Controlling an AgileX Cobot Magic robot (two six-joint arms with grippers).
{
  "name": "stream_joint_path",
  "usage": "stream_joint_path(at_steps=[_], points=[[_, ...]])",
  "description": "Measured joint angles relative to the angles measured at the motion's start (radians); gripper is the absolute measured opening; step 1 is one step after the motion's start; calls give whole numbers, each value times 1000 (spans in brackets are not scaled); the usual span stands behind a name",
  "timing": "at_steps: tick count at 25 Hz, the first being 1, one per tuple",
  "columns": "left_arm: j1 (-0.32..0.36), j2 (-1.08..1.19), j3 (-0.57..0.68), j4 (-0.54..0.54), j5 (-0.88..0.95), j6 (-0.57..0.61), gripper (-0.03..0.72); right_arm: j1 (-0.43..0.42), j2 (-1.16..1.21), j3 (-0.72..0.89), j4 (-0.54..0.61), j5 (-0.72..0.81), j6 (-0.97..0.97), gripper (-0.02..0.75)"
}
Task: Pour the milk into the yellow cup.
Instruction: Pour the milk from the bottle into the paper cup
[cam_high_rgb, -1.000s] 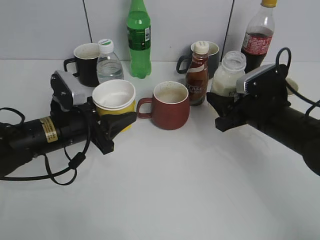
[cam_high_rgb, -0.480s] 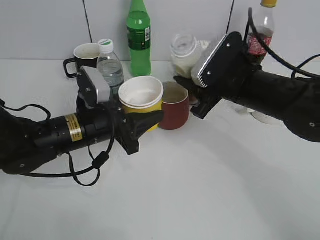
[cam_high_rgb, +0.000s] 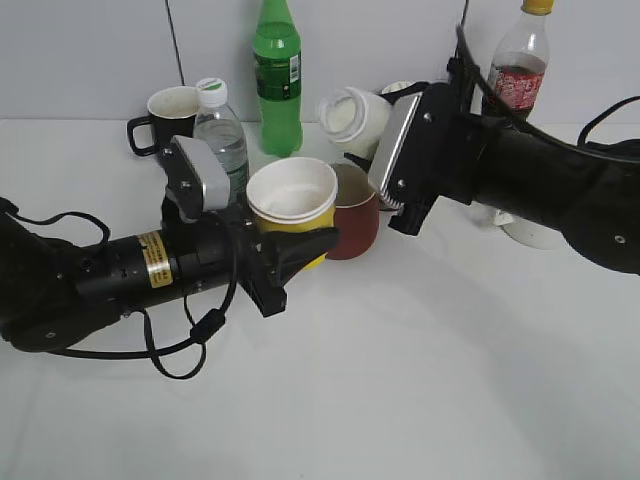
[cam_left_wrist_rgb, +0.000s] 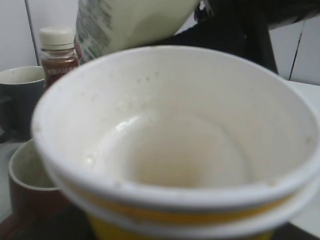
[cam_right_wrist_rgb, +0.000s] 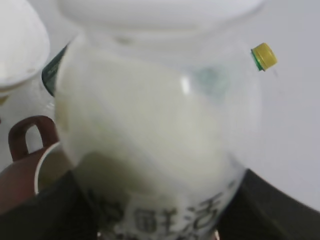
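My left gripper (cam_high_rgb: 300, 255) is shut on the yellow cup (cam_high_rgb: 291, 205) and holds it lifted at the table's middle; its white inside (cam_left_wrist_rgb: 175, 145) looks empty. My right gripper (cam_high_rgb: 385, 150) is shut on the milk bottle (cam_high_rgb: 355, 117), which is raised and tilted with its open mouth toward the left, just above and right of the cup's rim. In the right wrist view the milk bottle (cam_right_wrist_rgb: 160, 130) fills the frame, with dark characters low on its label. In the left wrist view the milk bottle (cam_left_wrist_rgb: 130, 22) hangs over the cup's far rim.
A red-brown mug (cam_high_rgb: 355, 220) stands right behind the cup. A small water bottle (cam_high_rgb: 218, 135), a dark mug (cam_high_rgb: 170, 115) and a green bottle (cam_high_rgb: 278, 75) stand at the back. A cola bottle (cam_high_rgb: 520, 65) is at back right. A brown coffee bottle (cam_left_wrist_rgb: 57, 50) shows behind the cup.
My right gripper has lifted the milk bottle, carried it left and tipped it toward the cup. My left gripper has raised the yellow cup and moved it right, toward the bottle.
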Motion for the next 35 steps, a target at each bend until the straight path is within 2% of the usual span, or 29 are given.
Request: stream_joint_path(at_steps=[10, 15, 25, 35], points=[[0, 0, 0, 34, 0, 0, 342, 0, 0, 0, 0, 0, -228, 430], [0, 0, -18, 101, 23, 0, 342, 0, 0, 0, -1, 0, -304, 430], [0, 0, -31, 164, 46, 0, 342, 0, 0, 0, -1, 0, -413, 430], [0, 0, -31, 171, 46, -1, 342, 0, 0, 0, -1, 0, -495, 430]])
